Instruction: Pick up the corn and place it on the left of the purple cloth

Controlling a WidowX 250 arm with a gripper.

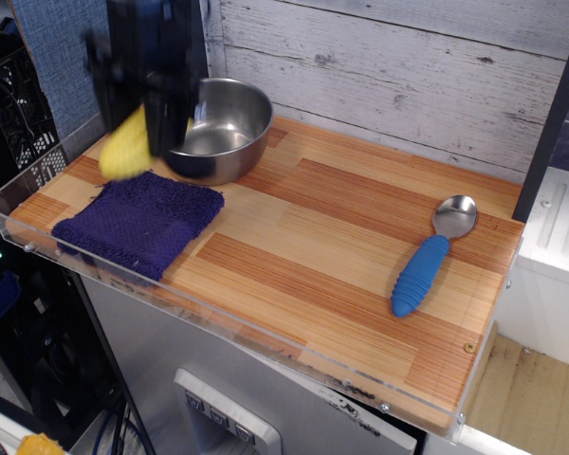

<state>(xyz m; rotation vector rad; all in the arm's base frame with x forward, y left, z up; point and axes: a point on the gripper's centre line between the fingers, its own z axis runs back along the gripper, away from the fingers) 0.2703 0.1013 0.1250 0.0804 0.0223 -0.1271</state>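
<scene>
At the frame's left, the cloth (139,222) lies on the table (313,246), the bowl (220,129) behind it. The spoon (431,254) lies at right.
</scene>
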